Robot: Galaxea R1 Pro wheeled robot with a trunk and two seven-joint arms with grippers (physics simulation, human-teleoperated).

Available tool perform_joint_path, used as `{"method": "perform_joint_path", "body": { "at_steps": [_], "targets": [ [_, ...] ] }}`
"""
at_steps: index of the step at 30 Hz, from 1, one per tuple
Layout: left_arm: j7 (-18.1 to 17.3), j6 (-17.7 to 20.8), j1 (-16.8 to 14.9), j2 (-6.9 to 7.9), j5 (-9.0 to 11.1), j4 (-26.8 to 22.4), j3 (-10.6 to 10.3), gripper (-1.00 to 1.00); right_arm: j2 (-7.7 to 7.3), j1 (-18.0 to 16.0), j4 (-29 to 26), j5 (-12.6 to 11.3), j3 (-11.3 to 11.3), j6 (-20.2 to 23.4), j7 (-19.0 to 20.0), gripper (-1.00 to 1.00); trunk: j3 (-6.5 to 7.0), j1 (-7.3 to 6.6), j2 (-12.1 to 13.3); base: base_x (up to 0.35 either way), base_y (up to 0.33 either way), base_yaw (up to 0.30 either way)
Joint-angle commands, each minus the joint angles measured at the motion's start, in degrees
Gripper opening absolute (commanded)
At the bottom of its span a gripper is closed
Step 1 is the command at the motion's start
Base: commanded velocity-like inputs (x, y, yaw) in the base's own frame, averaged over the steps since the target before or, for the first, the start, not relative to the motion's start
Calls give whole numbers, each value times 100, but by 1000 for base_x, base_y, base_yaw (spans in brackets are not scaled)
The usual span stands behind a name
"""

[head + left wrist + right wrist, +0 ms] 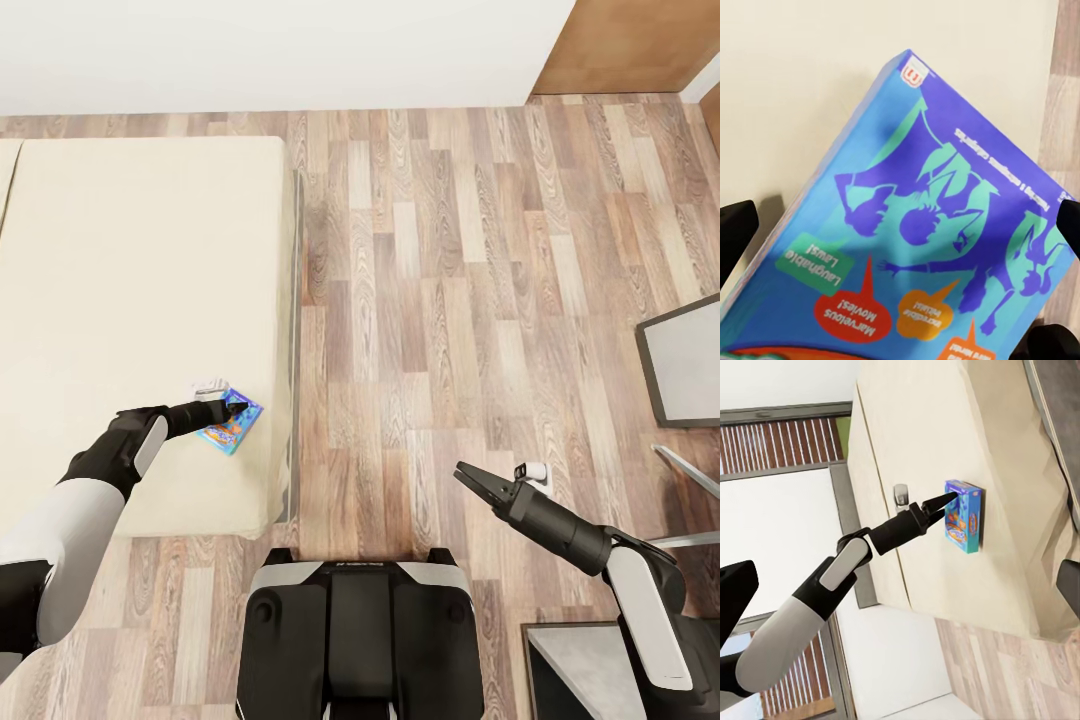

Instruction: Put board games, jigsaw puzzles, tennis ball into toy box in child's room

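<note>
The small blue board game (232, 424) lies flat on the beige mattress of the bed (140, 280), close to the mattress corner nearest you, at about 10 o'clock from the robot base in the head view. In the left wrist view the box (937, 240) shows its printed blue-and-teal face, with mattress beyond it and floor planks past its far edge.

Your left gripper (236, 407) is at the box's upper edge. Its fingertips are spread wide apart at or over the box, but contact cannot be confirmed; the right wrist view shows two separate fingers with a gap between them at the box (964, 516). In the left wrist view the dark fingertips (735, 232) sit at opposite sides of the picture with the box between them, which suggests a straddle, not a grasp.

Your right gripper (468, 480) hangs over the wood floor (450, 250) at about 2 o'clock from the base, fingers wide open and holding nothing.

Task status: this game is not yet lifted. Judge the job as early; the toy box, the table and the other toys are not shown here, so their state is unknown. Remaining for this item: grasp, carry, deposit.
</note>
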Motion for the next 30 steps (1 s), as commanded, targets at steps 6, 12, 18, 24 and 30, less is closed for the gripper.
{"method": "perform_joint_path", "body": {
  "at_steps": [6, 12, 18, 24, 30],
  "targets": [
    [-8, 50, 2, -1, 47, -3, 16, 100, -3, -2, -1, 7, -6, 21, 10, 100, -5, 3, -9, 0, 0, 0],
    [-8, 50, 7, -1, 47, -3, 16, 100, -1, -2, -1, 12, -6, 19, -45, 100, -5, 3, -9, 0, 0, 0],
    [-8, 50, 7, 3, 47, -3, 16, 100, -5, -2, -1, 14, -19, 21, -344, 100, -5, 3, -9, 0, 0, 0],
    [-9, 50, 7, 6, 47, -3, 16, 100, 1, -2, -1, 8, -57, 29, -459, 100, -5, 3, -9, 0, 0, 0],
    [-15, 52, 7, 0, 51, -3, 16, 100, 2, -2, 1, 7, -60, 35, -474, 100, -5, 3, -9, 0, 0, 0]
  ]
}}
